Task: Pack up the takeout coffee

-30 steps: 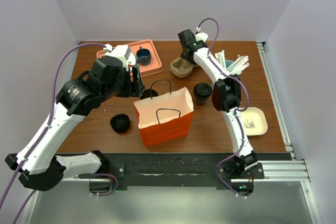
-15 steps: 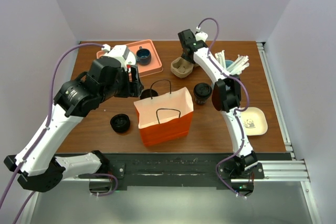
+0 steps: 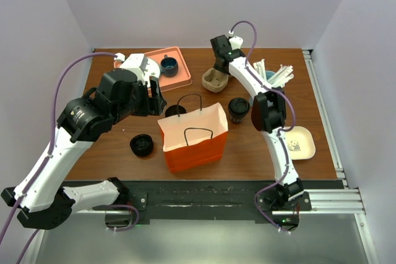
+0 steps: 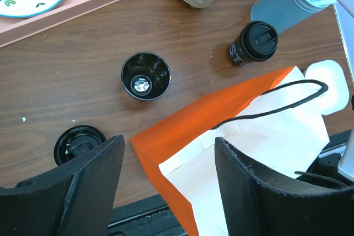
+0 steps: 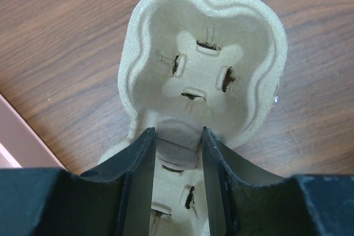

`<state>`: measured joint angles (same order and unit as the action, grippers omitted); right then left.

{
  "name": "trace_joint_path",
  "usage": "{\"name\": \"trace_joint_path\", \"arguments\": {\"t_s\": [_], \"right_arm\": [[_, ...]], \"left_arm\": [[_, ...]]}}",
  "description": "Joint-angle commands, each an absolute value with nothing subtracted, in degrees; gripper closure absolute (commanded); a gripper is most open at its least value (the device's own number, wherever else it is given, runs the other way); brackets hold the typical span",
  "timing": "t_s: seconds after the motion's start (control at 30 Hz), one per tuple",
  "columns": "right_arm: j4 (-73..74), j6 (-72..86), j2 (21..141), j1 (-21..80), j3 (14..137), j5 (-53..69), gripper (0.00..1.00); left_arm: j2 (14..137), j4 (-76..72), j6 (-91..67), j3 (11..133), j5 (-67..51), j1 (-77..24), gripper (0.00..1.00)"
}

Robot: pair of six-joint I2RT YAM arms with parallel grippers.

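At the far edge, your right gripper (image 5: 177,136) pinches the pulp carrier (image 5: 204,64) by its middle ridge, likely to lift it. Your left gripper (image 4: 166,158) hangs wide and empty by the orange bag (image 4: 232,100). The takeout coffee (image 4: 254,41) is unpacked.

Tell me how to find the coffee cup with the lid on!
Find the orange bag in the middle of the table. Just behind its right corner, beside the right arm, stands a small dark cup. It alone wears a black lid; the open cup behind the bag's left corner has none, and the loose lid left of the bag has no cup.
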<state>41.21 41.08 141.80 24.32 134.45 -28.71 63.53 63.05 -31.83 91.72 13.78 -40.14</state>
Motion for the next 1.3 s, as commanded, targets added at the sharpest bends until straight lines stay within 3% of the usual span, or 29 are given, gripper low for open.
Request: {"name": "trace_joint_path", "arguments": {"t_s": [0.0, 0.3, 0.43, 0.63, 1.27], "right_arm": [[37.4, 38.6, 134.9, 24.0, 133.3, -29.1, 0.74], [34.9, 38.8, 132.4, 23.6, 132.1, -29.4, 0.73], [38.2, 39.8, 133.8, 23.7, 133.2, -30.1, 0.61], [41.0, 42.7, 136.0, 24.3, 133.5, -31.0, 0.52], [45.7, 45.2, 142.5, 25.7, 139.8, -31.3, 0.51]], "left_arm": [[62.5, 62.3, -30.7, 92.2, 14.2, -39.8, 0.29], [62.6, 62.1, -31.8, 92.3, 13.4, -39.9, 0.29], [62.5, 62.0, -32.5, 92.3, 12.9, -39.8, 0.29], [62.5, 61.8, -32.7, 92.4, 12.6, -39.8, 0.29], [63.7, 61.8, -29.4, 92.4, 13.4, -39.8, 0.29]]}}
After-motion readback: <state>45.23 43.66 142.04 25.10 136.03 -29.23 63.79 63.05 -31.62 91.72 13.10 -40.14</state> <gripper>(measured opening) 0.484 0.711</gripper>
